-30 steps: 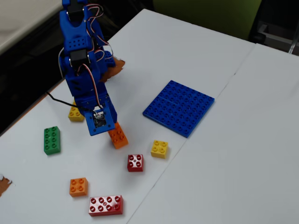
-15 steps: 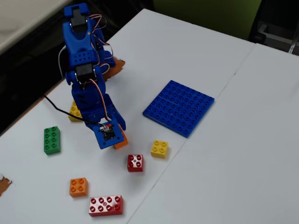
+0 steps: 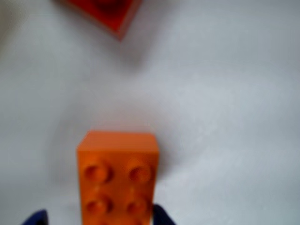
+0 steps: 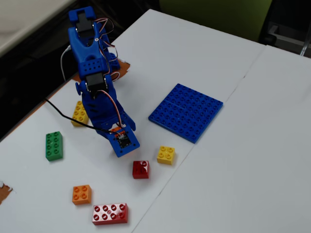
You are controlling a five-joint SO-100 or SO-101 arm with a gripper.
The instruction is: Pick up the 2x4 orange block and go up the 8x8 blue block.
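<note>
Wrist view: the claw [image 3: 96,220] enters from the bottom edge, only two blue fingertips [image 3: 161,215] showing, one on either side of the 2x4 orange block [image 3: 117,176]. The tips stand apart with the block between them; whether they press on its sides cannot be told, since the picture is soft and cut off there. The block lies on the white counter [image 3: 225,117] with its long axis running up the picture. It is plain orange with round raised studs in two rows; four studs show, and the rest are cut off at the bottom edge. Its far end face is lit a paler orange. At the top edge a corner of a red brick [image 3: 101,11] shows, well apart from the orange block and mostly out of frame.

Fixed view: the blue arm [image 4: 95,92] leans down over the counter [image 4: 243,160], and its wrist plate hides both the claw and the orange block. The 8x8 blue block [image 4: 186,111] lies flat to the right, well apart from the arm. Near the wrist lie a red four-stud brick [image 4: 141,169] and a small yellow brick [image 4: 166,155]. Behind the arm a yellow brick [image 4: 79,113] is partly hidden. Farther left and toward the near edge lie a green brick [image 4: 54,145], a small orange brick [image 4: 81,194] and a long red brick [image 4: 110,213].
</note>
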